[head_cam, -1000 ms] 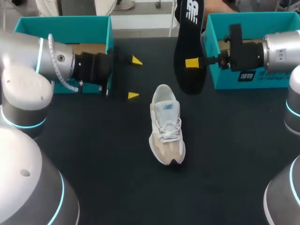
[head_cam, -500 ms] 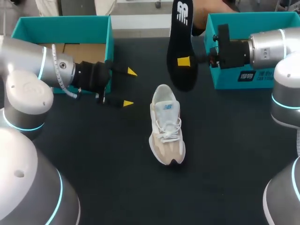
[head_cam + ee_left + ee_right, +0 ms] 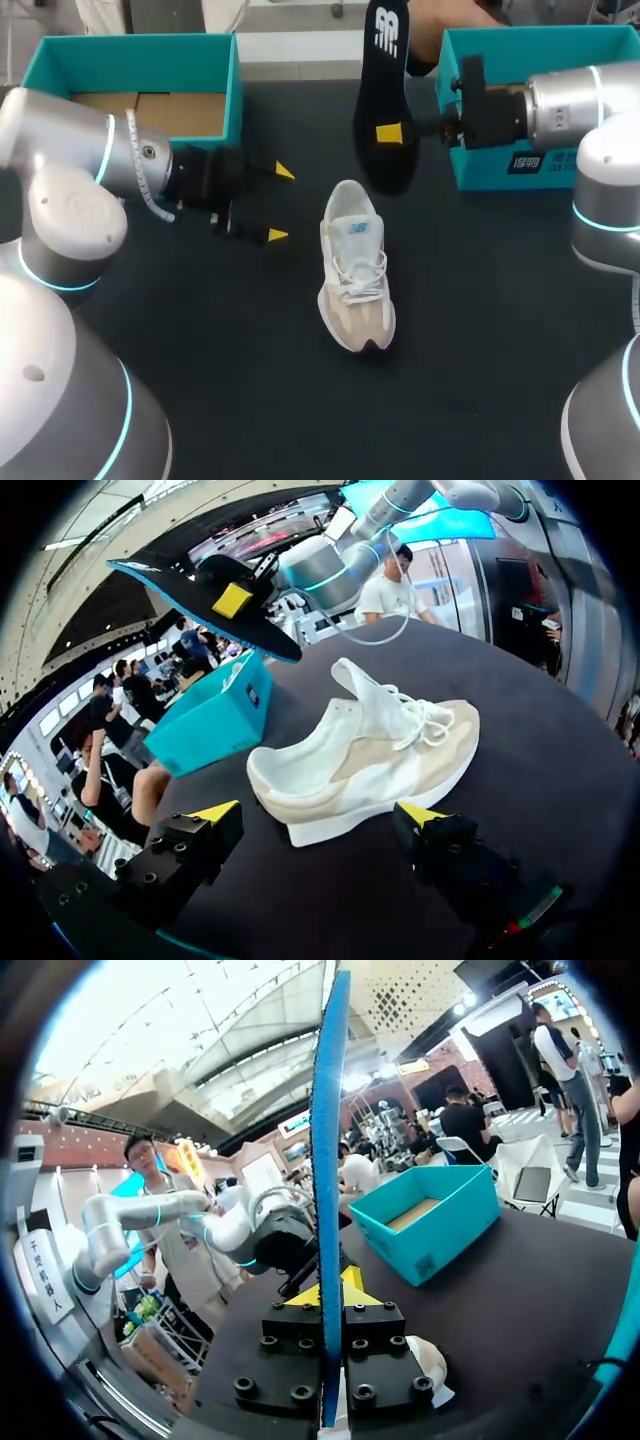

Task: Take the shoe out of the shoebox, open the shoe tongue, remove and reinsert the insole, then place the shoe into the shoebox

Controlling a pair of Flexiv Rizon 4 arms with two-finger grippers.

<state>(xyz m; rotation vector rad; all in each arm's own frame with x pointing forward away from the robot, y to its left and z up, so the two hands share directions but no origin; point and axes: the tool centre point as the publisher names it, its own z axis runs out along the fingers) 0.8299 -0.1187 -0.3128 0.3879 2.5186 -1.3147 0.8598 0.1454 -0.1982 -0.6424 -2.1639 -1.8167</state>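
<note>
Shoe (image 3: 356, 285) mesh cloth, suede-like panels; insole (image 3: 387, 170) matt foam, apparently.

Silver-grey arms, black wrists, yellow fingertips (image 3: 277, 236).
The left arm (image 3: 60, 200), at nine o'clock in the head view, and right arm (image 3: 600, 100), at three, wear cyan joint rings; a white cable (image 3: 131, 135) loops the left wrist; screws (image 3: 300, 1394) stud the black block of the right gripper (image 3: 330, 1290).
</note>
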